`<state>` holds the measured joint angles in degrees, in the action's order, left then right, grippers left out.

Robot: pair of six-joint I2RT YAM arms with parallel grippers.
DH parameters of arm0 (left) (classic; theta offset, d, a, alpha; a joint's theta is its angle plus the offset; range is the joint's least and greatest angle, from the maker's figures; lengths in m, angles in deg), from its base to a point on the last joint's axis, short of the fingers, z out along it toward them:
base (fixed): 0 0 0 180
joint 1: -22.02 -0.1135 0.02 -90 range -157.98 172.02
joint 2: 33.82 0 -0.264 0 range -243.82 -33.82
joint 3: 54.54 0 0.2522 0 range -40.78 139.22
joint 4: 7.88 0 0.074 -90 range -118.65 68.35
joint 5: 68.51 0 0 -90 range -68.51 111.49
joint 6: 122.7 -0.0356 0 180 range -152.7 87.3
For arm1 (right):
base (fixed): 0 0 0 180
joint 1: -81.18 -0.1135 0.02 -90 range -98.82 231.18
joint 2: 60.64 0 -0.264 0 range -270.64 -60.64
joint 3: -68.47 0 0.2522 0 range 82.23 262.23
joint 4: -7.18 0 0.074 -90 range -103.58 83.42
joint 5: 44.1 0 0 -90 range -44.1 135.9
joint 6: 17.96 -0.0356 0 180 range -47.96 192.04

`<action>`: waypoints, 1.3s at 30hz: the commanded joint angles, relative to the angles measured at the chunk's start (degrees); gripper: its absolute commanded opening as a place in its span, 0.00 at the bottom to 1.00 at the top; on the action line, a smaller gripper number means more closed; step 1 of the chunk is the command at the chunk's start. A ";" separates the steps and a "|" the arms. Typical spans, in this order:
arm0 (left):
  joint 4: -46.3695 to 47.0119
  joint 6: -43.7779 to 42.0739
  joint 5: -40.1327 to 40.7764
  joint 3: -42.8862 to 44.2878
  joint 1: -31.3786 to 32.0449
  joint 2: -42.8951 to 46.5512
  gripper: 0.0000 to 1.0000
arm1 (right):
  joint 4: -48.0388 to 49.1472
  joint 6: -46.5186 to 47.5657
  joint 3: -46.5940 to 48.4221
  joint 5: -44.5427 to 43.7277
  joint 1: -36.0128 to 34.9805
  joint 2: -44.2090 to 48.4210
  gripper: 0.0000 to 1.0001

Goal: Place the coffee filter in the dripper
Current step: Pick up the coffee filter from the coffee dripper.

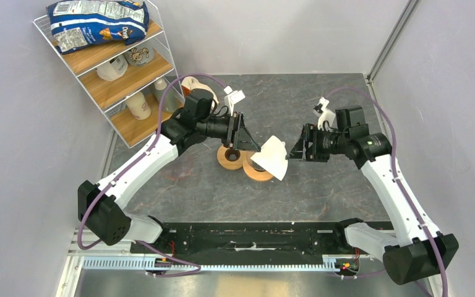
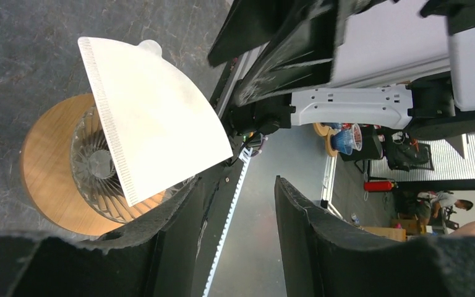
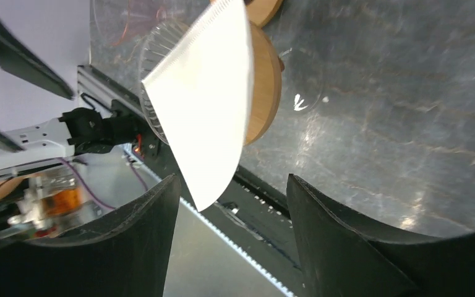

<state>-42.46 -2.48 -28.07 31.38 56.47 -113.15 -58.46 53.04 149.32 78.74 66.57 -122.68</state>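
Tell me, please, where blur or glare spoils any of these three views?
Top external: evenly lit and sharp, though the coffee filter is almost blown out to plain white. Left wrist: the filter's seam is crisp, while the near fingers are dark and soft. Right wrist: the filter looks smeared along its edges, and glare streaks the table.

Top view: high, looking down. Both wrist views closely face the same coffee filter [image 2: 154,117] and dripper [image 2: 43,170].
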 commanded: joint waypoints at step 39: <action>16.06 15.39 -5.60 15.73 -6.07 -0.19 0.67 | 7.95 32.34 22.66 -32.52 -13.29 -2.16 0.00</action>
<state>-34.25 4.56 -30.36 44.25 50.57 -113.15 -50.00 63.73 170.15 69.12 60.32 -123.32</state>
